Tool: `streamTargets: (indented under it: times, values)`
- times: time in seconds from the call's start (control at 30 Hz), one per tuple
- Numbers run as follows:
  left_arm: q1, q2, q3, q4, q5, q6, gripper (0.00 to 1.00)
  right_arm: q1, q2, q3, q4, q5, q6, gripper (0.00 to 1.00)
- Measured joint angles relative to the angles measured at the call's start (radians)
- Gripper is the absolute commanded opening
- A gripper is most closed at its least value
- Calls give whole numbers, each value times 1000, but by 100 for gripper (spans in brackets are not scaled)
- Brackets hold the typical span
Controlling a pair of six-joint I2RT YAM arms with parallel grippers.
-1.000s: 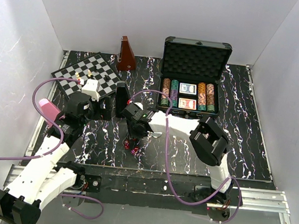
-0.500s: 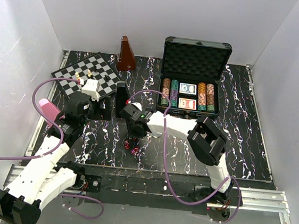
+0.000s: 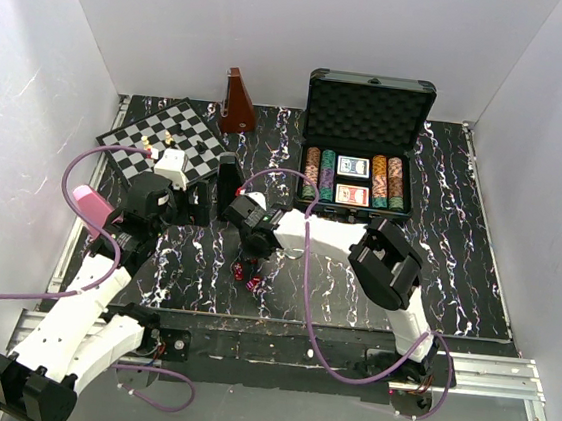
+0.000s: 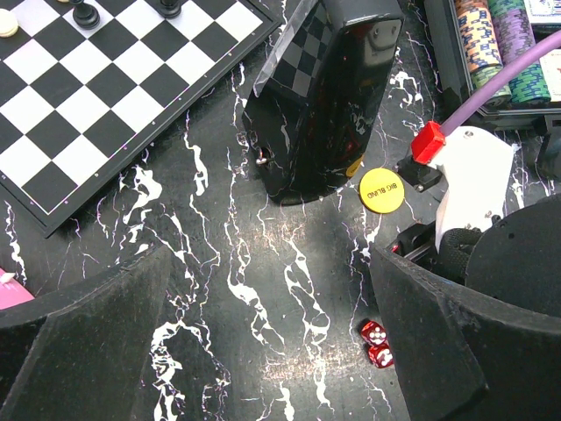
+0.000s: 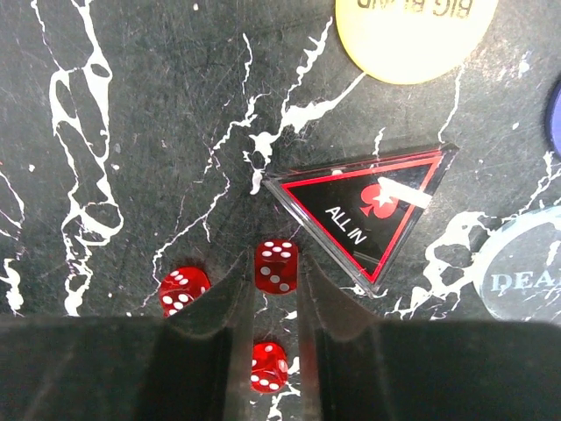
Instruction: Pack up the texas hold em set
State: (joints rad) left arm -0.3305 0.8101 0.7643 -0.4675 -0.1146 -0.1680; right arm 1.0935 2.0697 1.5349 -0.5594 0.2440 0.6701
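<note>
Right gripper [image 5: 272,289] sits low on the counter [image 5: 131,88], jaws set narrowly around a red die [image 5: 275,266], can't tell if it's pinched yet. Left gripper [image 4: 270,263] hangs wide open, probably just out of the way; the open black case [image 3: 369,109] waits farther back for the die.

**Right arm low, grippers close together at mid-table**

The left arm [image 3: 91,291] leans forward from its base, its wrist angled toward the centre. The left gripper [image 4: 272,263] is spread wide, its two dark fingers far apart. The right arm [image 3: 388,264] folds at a raised elbow and stretches its forearm leftward. Its wrist is tipped down, so the right gripper [image 5: 274,285] points at the tabletop, fingers drawn narrow with a slim gap between them.
</note>
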Motion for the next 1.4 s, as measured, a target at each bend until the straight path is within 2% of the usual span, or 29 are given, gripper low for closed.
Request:
streamTargets:
  times: [0.13,0.27,0.43,0.6,0.7,0.93,1.4]
  values:
    - [0,0,0,0,0,0,98,2,0,0,0,11,0,7]
    - [0,0,0,0,-2,0,98,2,-14,0,-19,32,-3,2]
    - [0,-3,0,0,-22,0,98,-19,-168,-58,-38,69,-30,1]
    - [0,-17,0,0,-38,0,98,-167,-372,-109,-42,80,-98,1]
    - [0,-19,0,0,-39,0,98,-311,-409,-110,-40,73,-151,1]
    - [0,-19,0,0,-38,0,98,-549,-272,-49,-45,54,-248,1]
    - [0,-19,0,-3,-33,0,98,-669,9,195,-16,4,-335,1]
